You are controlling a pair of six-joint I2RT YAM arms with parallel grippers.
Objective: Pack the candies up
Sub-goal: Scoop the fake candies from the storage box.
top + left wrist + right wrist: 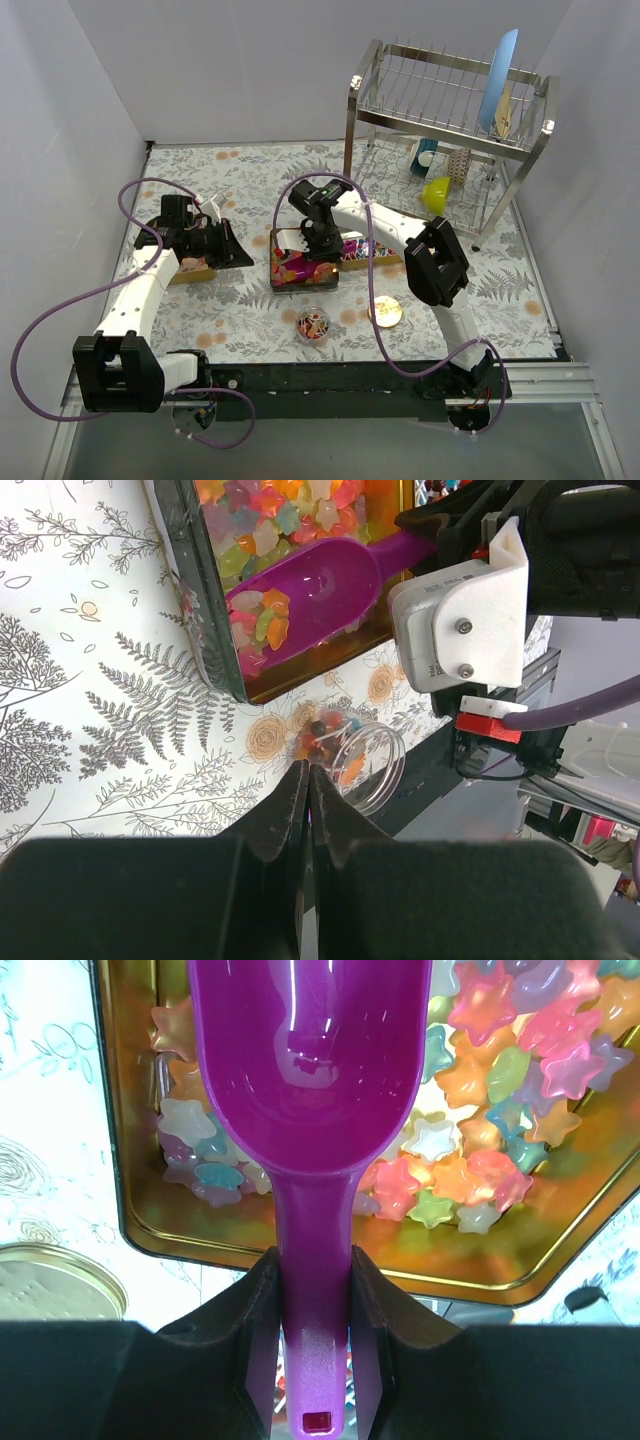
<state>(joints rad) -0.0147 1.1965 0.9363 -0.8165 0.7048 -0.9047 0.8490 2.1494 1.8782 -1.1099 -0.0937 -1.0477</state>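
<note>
A gold tin (276,281) holds pastel star-shaped gummy candies (500,1070). My right gripper (320,252) is shut on the handle of a purple scoop (312,1070), with the handle between its fingers (315,1260). The scoop's bowl lies low in the tin. The left wrist view shows the scoop (320,585) with a few gummies at its tip. A small clear jar (313,325) with glossy orange-red candies stands in front of the tin, also in the left wrist view (352,758). My left gripper (240,255) is shut and empty left of the tin, fingertips closed together (310,772).
A flat round gold lid (386,312) lies right of the jar, also in the right wrist view (55,1285). A second tray of candies (365,250) sits behind my right arm. A small box (195,272) is under my left wrist. A dish rack (450,130) stands at the back right.
</note>
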